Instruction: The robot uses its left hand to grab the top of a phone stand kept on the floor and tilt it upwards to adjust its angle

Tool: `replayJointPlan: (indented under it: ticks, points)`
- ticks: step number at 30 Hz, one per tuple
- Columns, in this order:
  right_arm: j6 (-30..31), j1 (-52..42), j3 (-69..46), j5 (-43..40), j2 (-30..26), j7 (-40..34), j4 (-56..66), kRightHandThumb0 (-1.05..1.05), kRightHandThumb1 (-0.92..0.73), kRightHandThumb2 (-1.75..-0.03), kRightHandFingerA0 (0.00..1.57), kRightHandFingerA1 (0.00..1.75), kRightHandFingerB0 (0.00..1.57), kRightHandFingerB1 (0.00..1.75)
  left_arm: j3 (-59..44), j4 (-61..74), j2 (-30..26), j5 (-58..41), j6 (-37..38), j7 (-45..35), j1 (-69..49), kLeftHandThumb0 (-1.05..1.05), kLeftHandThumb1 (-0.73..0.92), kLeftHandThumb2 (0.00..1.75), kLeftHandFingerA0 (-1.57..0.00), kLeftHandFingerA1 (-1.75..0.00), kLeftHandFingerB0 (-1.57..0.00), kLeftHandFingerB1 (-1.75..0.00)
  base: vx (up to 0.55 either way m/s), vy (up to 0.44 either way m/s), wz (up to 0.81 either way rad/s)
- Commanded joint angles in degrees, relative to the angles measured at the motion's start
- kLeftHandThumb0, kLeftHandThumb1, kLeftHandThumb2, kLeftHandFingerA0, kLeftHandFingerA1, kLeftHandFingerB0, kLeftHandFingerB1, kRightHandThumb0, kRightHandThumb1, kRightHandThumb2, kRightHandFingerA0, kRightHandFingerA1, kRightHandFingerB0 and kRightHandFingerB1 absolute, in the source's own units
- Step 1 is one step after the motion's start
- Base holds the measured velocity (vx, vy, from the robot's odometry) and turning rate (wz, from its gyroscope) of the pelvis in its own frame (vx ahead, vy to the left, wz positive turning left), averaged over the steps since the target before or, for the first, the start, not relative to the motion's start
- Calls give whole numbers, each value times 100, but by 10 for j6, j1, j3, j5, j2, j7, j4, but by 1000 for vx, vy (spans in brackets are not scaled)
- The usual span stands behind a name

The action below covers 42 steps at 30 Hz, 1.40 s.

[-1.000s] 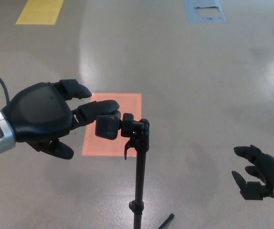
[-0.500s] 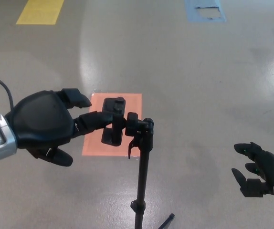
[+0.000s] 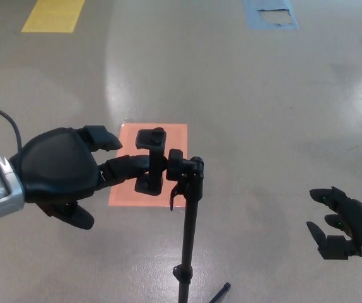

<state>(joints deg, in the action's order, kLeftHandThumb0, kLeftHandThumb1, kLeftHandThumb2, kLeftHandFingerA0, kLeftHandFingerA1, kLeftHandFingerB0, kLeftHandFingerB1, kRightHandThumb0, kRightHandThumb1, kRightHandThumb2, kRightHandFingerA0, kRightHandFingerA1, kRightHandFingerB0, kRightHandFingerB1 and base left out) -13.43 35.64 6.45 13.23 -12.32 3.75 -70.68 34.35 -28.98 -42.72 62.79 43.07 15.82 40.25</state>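
1. While the phone stand [image 3: 184, 208] is stood on the floor [image 3: 244, 95] near an orange patch [image 3: 178, 136], its top clamp [image 3: 151, 161] is touched by one finger of the left hand [image 3: 64, 170].
2. Nothing is held by the right hand [image 3: 342, 224]; its fingers are spread apart.

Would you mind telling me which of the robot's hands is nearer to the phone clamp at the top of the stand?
Left. The left hand reaches its fingers right up against the phone clamp, while the right hand hangs open far off to the stand's other side, lower down.
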Motion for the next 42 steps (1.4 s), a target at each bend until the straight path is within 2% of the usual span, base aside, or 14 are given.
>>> replayJointPlan:
  ticks: [1,3,7,8,10,13,15,16,20,26,27,28,34,42]
  points:
    - [3,5,-1,1,-10,7,-3,-34,-58,-112,0,47,0,48,-3,5,-1,0,-9,-14,-6,-83,84,66,-30,-32,0,-14,0,0,0]
    - [4,6,-2,0,-10,9,-3,-34,-58,-112,0,47,0,48,-14,3,0,-7,-15,-8,-1,-93,74,105,-27,-46,-1,-12,0,0,0]
    - [4,6,0,2,-10,6,-4,-34,-58,-112,1,47,0,47,-43,-28,9,-50,-19,-49,33,-83,68,103,-20,-45,0,-17,0,0,0]
    - [4,6,0,2,-9,6,-4,-34,-58,-112,1,47,0,47,-48,-35,11,-58,-21,-59,39,-85,85,66,-29,-31,0,-19,0,0,0]
    - [3,6,-1,1,-9,6,-5,-34,-58,-112,1,47,0,47,-66,-64,19,-77,-32,-70,60,-83,66,102,-20,-45,0,-16,0,0,0]
    - [4,7,0,2,-9,7,-5,-34,-58,-112,1,47,0,47,-86,-98,24,-95,-45,-96,86,-81,82,66,-28,-30,0,-12,0,0,0]
    - [4,7,0,1,-9,8,-5,-34,-58,-112,0,47,0,47,-93,-140,26,-100,-42,-92,107,-83,68,101,-21,-45,0,-13,0,0,0]
    - [4,8,-1,1,-9,8,-5,-34,-58,-112,1,47,0,47,-96,-180,29,-103,-39,-78,121,-84,84,67,-30,-31,0,-9,0,0,0]
    - [3,8,-1,1,-9,10,-5,-34,-58,-112,1,47,1,48,-92,-254,38,-97,-53,-62,142,-82,83,66,-28,-30,0,-10,0,0,0]
    - [9,10,1,2,-5,10,-6,-34,-57,-111,1,47,0,47,-72,-333,45,-83,-99,-73,146,-86,69,105,-14,-39,0,-14,0,0,0]
    - [9,10,1,2,-5,10,-6,-34,-57,-111,1,47,0,47,-70,-343,47,-84,-105,-80,147,-87,87,67,-17,-27,0,-14,0,0,0]
    - [8,9,1,2,-5,9,-6,-34,-57,-111,1,47,0,48,-72,-364,52,-94,-118,-94,144,-92,71,108,-8,-26,-8,-20,0,0,0]
    - [5,11,2,2,-6,11,-6,-34,-58,-111,0,47,0,47,-157,-430,81,-210,-132,-144,96,-88,73,112,0,-16,-11,-31,0,0,0]
    - [2,10,-1,-1,-10,18,-8,-66,-90,-67,26,33,19,29,-332,-467,128,-373,-164,-187,0,-92,81,111,-15,-40,-67,-56,0,0,0]
